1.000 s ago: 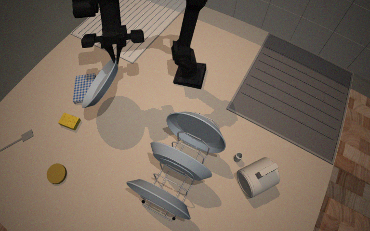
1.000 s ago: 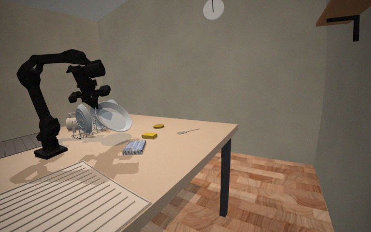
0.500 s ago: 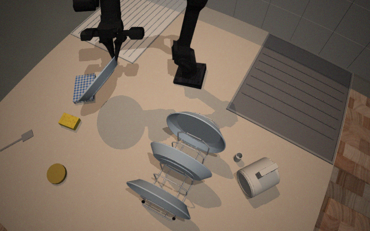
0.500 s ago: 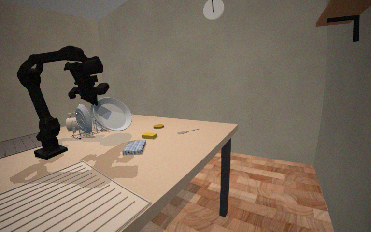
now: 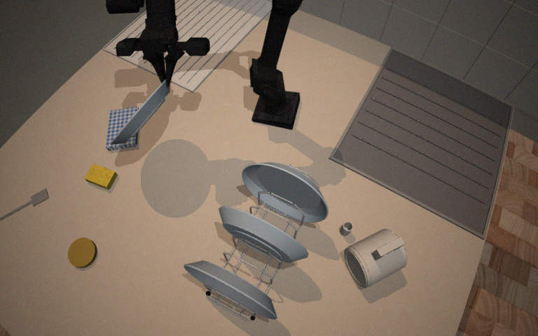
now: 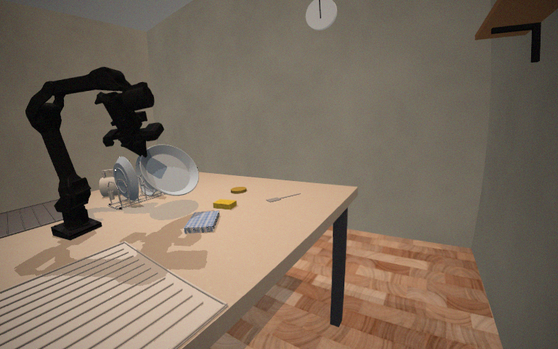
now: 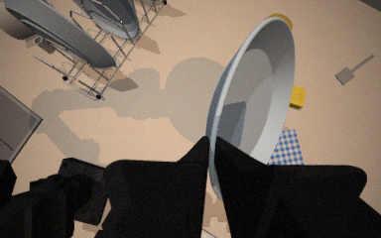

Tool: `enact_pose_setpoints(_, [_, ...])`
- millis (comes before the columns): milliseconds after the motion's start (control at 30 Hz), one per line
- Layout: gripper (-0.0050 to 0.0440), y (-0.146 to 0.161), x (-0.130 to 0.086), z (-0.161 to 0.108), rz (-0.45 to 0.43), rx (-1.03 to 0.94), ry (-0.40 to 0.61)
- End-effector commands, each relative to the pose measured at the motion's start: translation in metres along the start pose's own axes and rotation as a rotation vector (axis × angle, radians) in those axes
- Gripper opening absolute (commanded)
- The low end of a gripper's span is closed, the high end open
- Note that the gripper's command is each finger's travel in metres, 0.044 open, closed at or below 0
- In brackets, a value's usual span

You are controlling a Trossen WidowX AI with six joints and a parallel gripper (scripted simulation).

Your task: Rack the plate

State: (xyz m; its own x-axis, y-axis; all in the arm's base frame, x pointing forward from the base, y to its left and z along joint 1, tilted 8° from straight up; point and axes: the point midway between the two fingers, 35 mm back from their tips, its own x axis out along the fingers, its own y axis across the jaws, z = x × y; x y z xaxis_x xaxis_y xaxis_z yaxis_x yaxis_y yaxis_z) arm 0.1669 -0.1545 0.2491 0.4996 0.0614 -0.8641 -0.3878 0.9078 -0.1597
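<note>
1 plate (image 5: 139, 117) hangs edge-on from the claw (image 5: 165, 81), rim pinched.

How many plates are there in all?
4. Three stand in the dish rack: one at the far end, one in the middle, one at the near end. The fourth hangs from the end effector.

In the exterior view the held plate (image 6: 171, 170) hides most of the dish rack (image 6: 123, 202); the mug (image 6: 104, 185) is half hidden.
</note>
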Motion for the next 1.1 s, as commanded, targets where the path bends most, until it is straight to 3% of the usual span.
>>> enact_pose_setpoints(0, [0.0000,-0.001,-0.004,0.005,-0.018,-0.008,-0.021])
enact_pose_setpoints(567, [0.0000,-0.001,-0.005,0.005,-0.019,-0.005,-0.022])
enact_pose_setpoints(1067, [0.0000,0.000,-0.019,0.012,-0.065,0.257,-0.094])
